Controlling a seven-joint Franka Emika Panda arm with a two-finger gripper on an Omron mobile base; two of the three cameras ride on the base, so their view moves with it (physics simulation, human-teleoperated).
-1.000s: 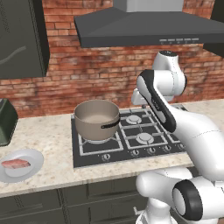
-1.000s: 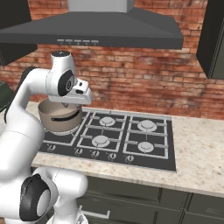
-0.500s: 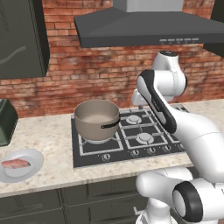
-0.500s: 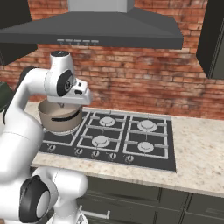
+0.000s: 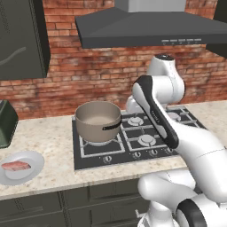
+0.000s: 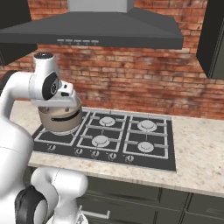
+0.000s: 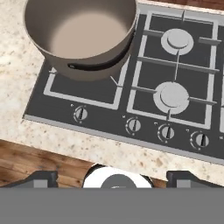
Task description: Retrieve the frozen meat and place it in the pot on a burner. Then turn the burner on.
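In the left base view the pot stands on the near left grate of the black cooktop, its dark handle turned toward the front edge; its pale inside looks bare. The frozen meat lies well apart from it on a round white plate near the counter's front edge, with open speckled counter between plate and cooktop. A dark green appliance sits at the far left, a dark cabinet hangs above it, and the range hood overhangs the cooktop. The white arm rises just right of the pot and blocks part of the middle grates. In the right base view the arm's wrist sits in front of the pot, covering its upper part; the four burners to the right, including the near one, lie free, and open counter stretches right of the cooktop. In the hand view the gripper has its fingertips set wide apart, holding nothing, above the counter's front edge; the pot is at upper left, knobs line the cooktop's front, and two burner caps lie to the right.
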